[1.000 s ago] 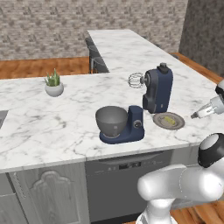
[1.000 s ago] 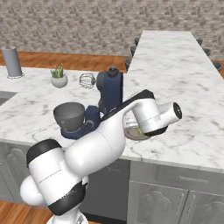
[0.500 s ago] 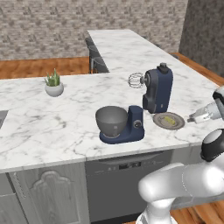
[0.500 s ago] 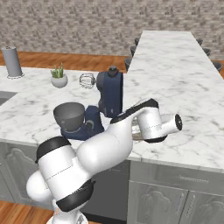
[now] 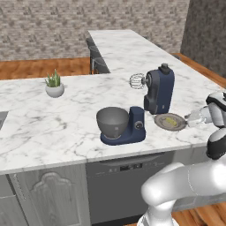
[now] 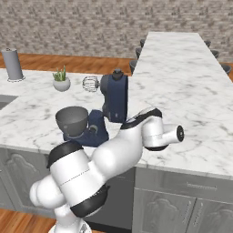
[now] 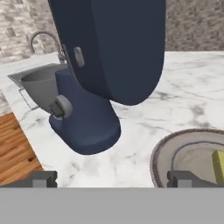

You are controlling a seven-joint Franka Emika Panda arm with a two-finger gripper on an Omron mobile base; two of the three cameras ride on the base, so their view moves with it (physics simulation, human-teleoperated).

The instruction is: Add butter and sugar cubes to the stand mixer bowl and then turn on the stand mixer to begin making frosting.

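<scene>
While the white arm is reaching in low from the right end of the marble counter (image 5: 53, 132), its gripper (image 7: 113, 178) is hanging with jaws spread wide and nothing between them, over the counter. Directly ahead of the fingertips (image 7: 41, 178) a flat grey plate (image 5: 170, 122) is lying on the marble, carrying a yellow block of butter (image 7: 219, 166); the right fingertip is showing over the plate's near rim in the hand view. Just left of the plate the stand mixer (image 5: 148, 103) is sitting near the counter's front edge, its navy head tilted up and back with the wire whisk (image 5: 137, 81) pointing left in the air. On the mixer's flat base the stand mixer bowl (image 5: 113, 122) is resting, dull grey and empty as far as can be seen. Farther left a small potted plant (image 5: 54, 85) is standing on the marble, and in the right base view a grey cylinder (image 6: 12, 64) is standing at the far left.
</scene>
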